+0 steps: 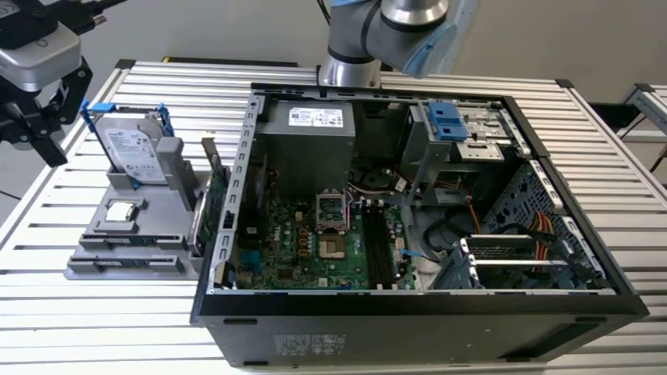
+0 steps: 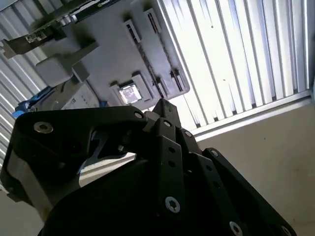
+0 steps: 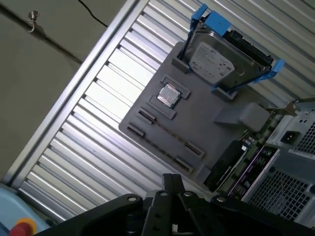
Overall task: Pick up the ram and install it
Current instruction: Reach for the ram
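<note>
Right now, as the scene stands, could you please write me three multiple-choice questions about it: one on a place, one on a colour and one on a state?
1. Where is the gripper?
A. on the floor
B. in the air at the exterior view's left, near the hard drive
C. inside a cardboard box

2. What colour is the hard drive's handle?
A. red
B. blue
C. yellow

3. How is the computer case?
A. closed
B. upside down
C. lying with its side open, motherboard showing

Key: B, it hangs beside the drive; B, the handle is plainly blue; C, the boards inside are visible.
</note>
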Tool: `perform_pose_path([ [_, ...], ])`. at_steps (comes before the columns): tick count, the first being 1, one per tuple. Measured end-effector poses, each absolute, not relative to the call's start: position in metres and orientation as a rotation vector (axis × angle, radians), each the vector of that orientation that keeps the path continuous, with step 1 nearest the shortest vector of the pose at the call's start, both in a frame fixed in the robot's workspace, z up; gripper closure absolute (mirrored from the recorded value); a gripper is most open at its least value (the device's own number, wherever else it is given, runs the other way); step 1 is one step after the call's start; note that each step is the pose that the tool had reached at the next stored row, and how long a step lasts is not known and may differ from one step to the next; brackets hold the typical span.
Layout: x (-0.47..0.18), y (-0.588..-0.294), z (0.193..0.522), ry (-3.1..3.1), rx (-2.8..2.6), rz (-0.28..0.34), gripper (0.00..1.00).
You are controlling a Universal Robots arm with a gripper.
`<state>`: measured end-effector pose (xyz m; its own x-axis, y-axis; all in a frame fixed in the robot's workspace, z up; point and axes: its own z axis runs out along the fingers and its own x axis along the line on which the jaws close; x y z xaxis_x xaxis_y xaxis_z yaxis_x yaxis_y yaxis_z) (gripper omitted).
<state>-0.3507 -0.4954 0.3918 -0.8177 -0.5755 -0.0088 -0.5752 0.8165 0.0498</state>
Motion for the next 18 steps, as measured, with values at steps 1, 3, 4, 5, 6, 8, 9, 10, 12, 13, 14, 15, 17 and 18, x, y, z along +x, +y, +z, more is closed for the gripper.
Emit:
perform_pose_path([
  [1,-0.3507,-0.4954,0.3918,-2.982,0.962,-0.078,1.0],
  [3,-0.3507,-0.4954,0.3918,-2.972,0.993,-0.078,1.0],
  [4,-0.3507,-0.4954,0.3918,-2.966,1.008,-0.078,1.0],
  [5,-0.3507,-0.4954,0.3918,-2.961,1.023,-0.078,1.0],
  [6,-0.3507,-0.4954,0.3918,-2.956,1.036,-0.078,1.0],
  [8,-0.3508,-0.4954,0.3918,-2.946,1.064,-0.078,1.0],
  [9,-0.3508,-0.4954,0.3918,-2.94,1.078,-0.078,1.0],
  [10,-0.3508,-0.4954,0.3918,-2.935,1.092,-0.078,1.0],
  [12,-0.3508,-0.4954,0.3918,-2.923,1.121,-0.078,1.0],
  [13,-0.3508,-0.4954,0.3918,-2.918,1.135,-0.078,1.0],
  [14,-0.3508,-0.4954,0.3918,-2.912,1.148,-0.077,1.0],
  [15,-0.3508,-0.4954,0.3918,-2.906,1.163,-0.077,1.0],
  [17,-0.3508,-0.4954,0.3918,-2.894,1.191,-0.077,1.0],
  [18,-0.3508,-0.4954,0.3918,-2.888,1.206,-0.077,1.0],
])
